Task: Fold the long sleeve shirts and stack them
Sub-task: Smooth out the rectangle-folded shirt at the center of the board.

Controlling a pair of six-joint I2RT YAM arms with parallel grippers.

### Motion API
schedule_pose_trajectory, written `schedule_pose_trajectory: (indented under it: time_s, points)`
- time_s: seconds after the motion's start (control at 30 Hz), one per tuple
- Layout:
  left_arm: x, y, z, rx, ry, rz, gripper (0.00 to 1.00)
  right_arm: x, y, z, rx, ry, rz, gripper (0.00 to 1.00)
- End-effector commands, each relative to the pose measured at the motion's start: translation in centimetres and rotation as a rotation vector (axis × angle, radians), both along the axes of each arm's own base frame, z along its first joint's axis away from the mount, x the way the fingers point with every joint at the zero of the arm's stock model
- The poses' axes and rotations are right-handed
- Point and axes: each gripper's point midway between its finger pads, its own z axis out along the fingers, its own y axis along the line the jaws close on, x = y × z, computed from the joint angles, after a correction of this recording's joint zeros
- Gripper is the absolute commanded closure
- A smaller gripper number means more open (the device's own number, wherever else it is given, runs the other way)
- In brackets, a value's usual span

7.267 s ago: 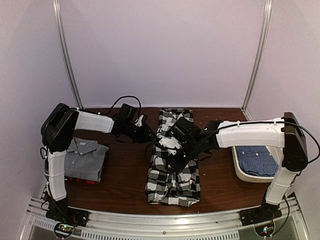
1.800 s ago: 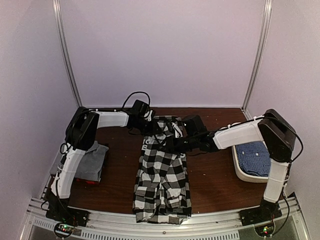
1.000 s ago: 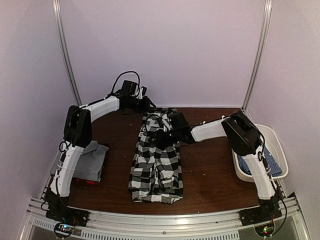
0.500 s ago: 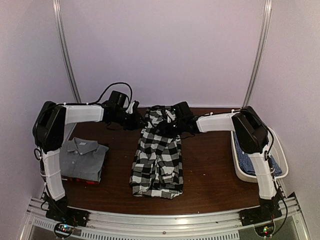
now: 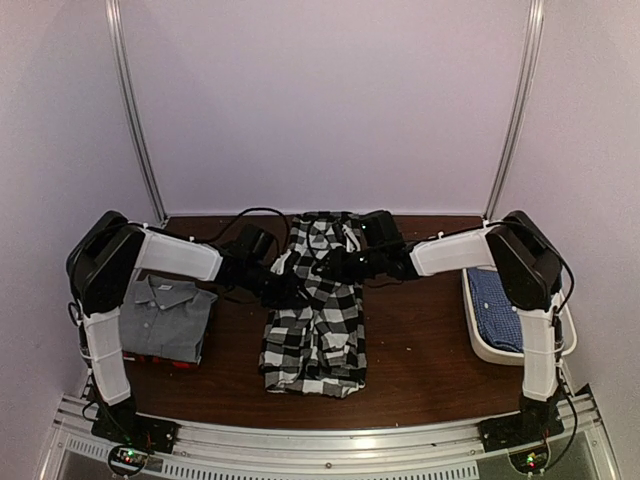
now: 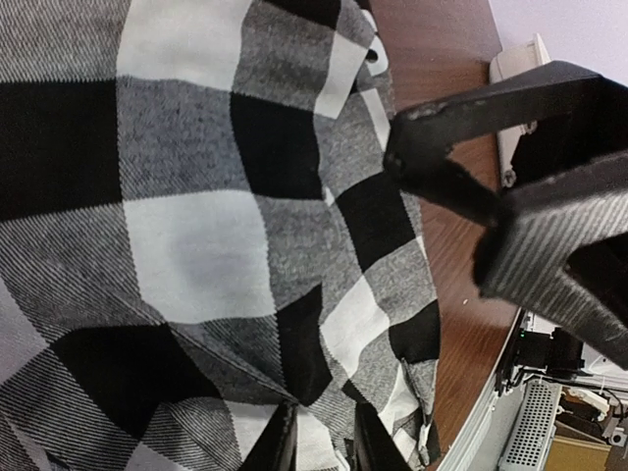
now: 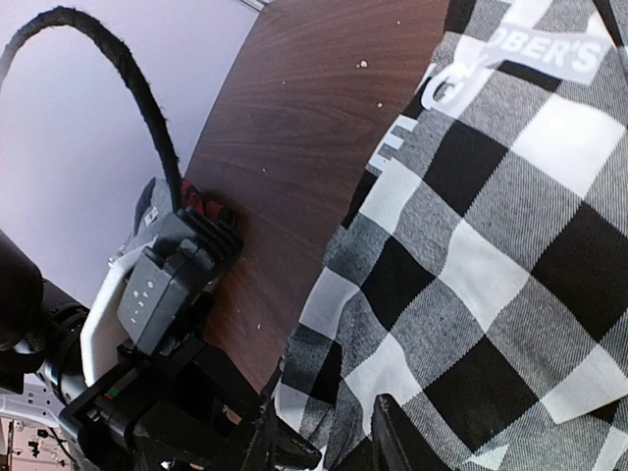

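Lying lengthwise down the middle of the table (image 5: 420,350), the black-and-white check shirt (image 5: 312,335) is stretched from the far edge towards the near edge. Its far part is narrower and rumpled, while its near part is spread wider and flatter. White lettering (image 7: 549,54) is seen on the cloth near the far end.

The left gripper (image 5: 287,287) is set over the middle of the shirt's width, about halfway along its length. In the left wrist view its fingers (image 6: 280,446) are drawn close together, and a strip of white cloth is seen in the narrow gap between them. The right gripper (image 5: 333,267) is placed over the shirt just to the right of and farther back than the left one, the two being near each other. In the right wrist view checked cloth is seen between its fingers (image 7: 392,437), which stand a little apart at the shirt's left edge; whether the cloth is pressed there cannot be told.

To the left, well apart from the check shirt, the grey shirt (image 5: 165,318) is laid folded with its collar showing. It rests on the red-black shirt (image 5: 160,360), of which only a sliver is seen at the near side. To the right, the blue shirt (image 5: 500,315) is held inside the white tub (image 5: 478,350).
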Motion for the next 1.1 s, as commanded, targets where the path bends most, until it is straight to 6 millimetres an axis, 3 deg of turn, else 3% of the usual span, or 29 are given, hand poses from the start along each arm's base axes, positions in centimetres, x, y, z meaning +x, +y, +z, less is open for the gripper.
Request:
schedule_pose_trajectory:
  time_s: [0.0, 0.23, 0.4, 0.63, 0.73, 0.87, 1.0, 1.07]
  points:
    - [-0.9, -0.4, -1.6, -0.004, 0.019, -0.014, 0.78, 0.2, 0.4, 0.8, 0.034, -0.025, 0.006, 0.66]
    - [-2.1, 0.4, -4.3, 0.059, 0.068, -0.03, 0.78, 2.4, -0.9, -2.9, -0.033, 0.018, -0.028, 0.66]
    - [-2.3, 0.6, -4.3, 0.079, 0.065, -0.042, 0.78, 3.9, -2.5, -5.9, -0.068, 0.058, -0.065, 0.66]
    - [-2.4, 0.9, -4.2, 0.099, 0.053, -0.055, 0.78, 5.7, -3.7, -8.4, -0.106, 0.093, -0.081, 0.66]
    - [-2.1, 0.8, -3.2, 0.1, 0.028, -0.059, 0.78, 5.7, -3.7, -7.5, -0.114, 0.076, -0.076, 0.66]
    - [-1.7, 0.7, 0.2, 0.073, -0.029, -0.06, 0.77, 5.4, -4.2, -3.2, -0.097, 0.01, -0.078, 0.66]
    - [-1.9, 1.0, 2.9, 0.057, -0.071, -0.06, 0.76, 3.5, -5.0, 0.6, -0.08, -0.047, -0.068, 0.65]
    - [-2.5, 1.2, 3.4, 0.046, -0.069, -0.07, 0.76, 1.9, -5.7, 1.2, -0.085, -0.051, -0.062, 0.65]
